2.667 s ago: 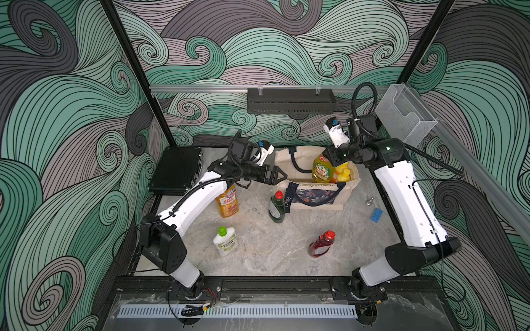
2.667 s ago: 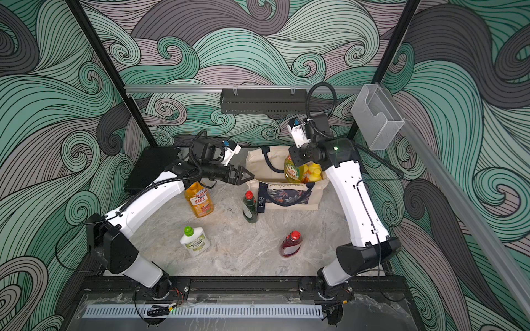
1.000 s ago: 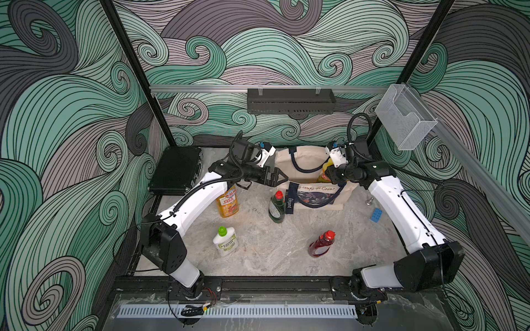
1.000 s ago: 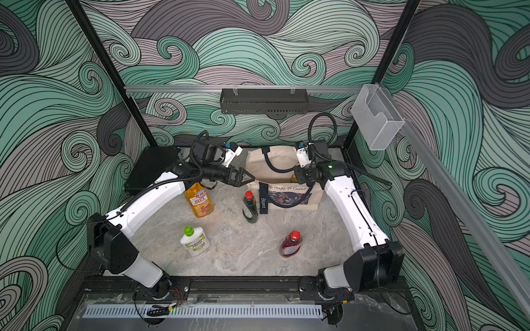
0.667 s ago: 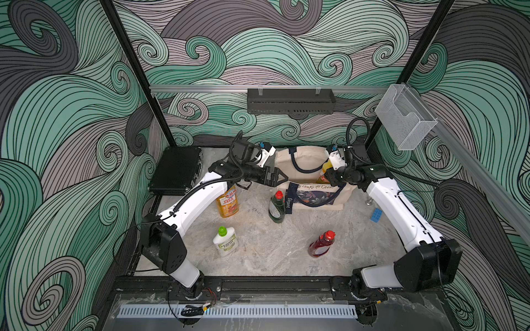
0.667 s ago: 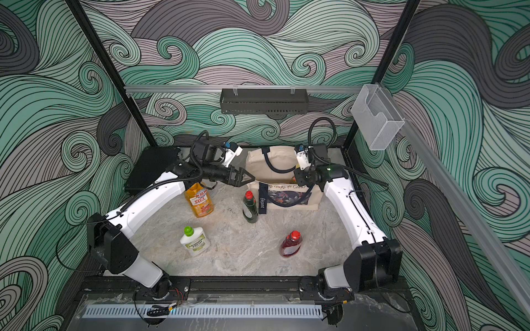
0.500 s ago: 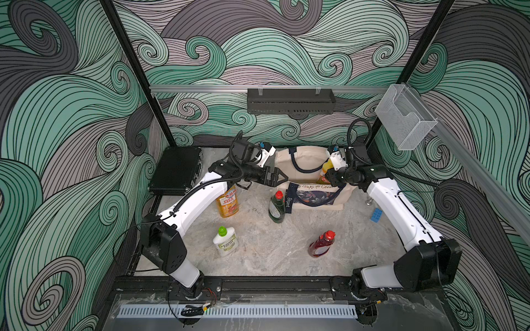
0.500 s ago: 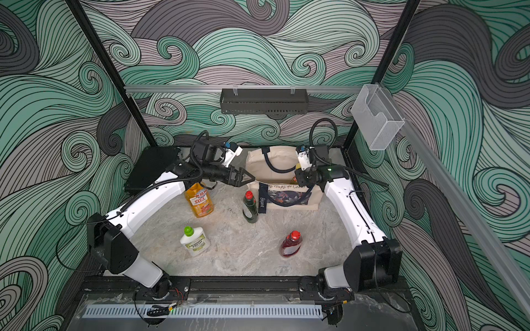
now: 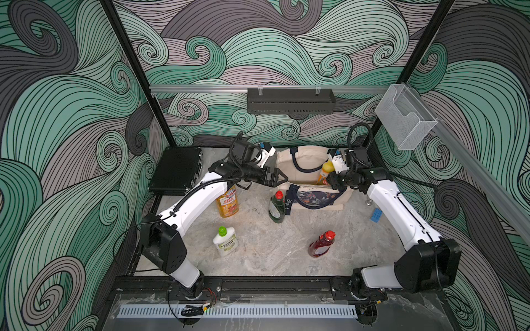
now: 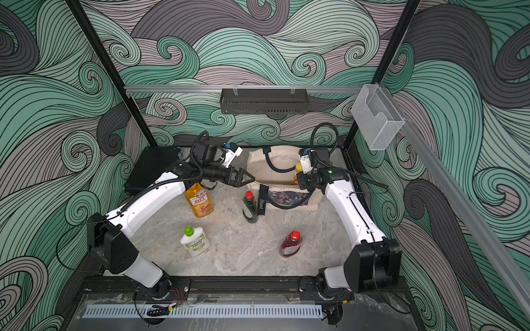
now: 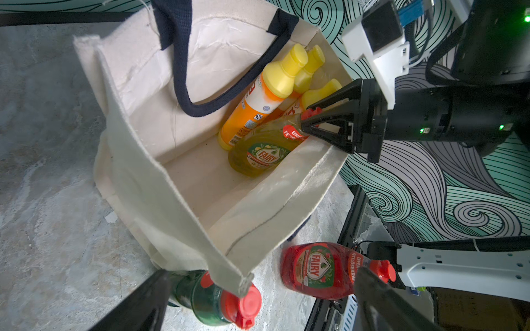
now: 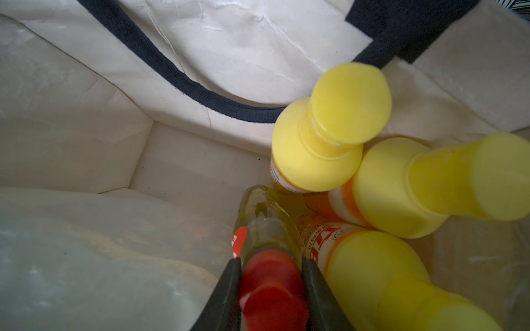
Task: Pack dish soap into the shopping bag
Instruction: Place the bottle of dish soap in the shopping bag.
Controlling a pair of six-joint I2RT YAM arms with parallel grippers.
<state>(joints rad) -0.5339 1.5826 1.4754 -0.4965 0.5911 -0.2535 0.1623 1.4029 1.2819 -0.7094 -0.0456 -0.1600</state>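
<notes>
Clamped by right gripper (image 11: 307, 121): Fairy bottle (image 11: 262, 154) cap, inside tote (image 11: 137, 160). Left gripper (image 9: 282, 180) spread, empty. Risk: knocking 3 yellow-capped bottles (image 11: 286, 71) on release.

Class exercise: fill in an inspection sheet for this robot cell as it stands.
Surface: marbled tabletop, few dark specks.
Job's things: shopping bag open, holding three yellow-capped bottles and yellow-green Fairy bottle; pump bottle, dark green bottle, white bottle, red bottle outside it.
Clutter: black case, small blue block.
Grippers: left gripper open beside bag; right gripper shut on Fairy bottle's cap.
Cables: black cable loop above each wrist.
Surroundings: wave-patterned walls, black shelf, clear holder.
</notes>
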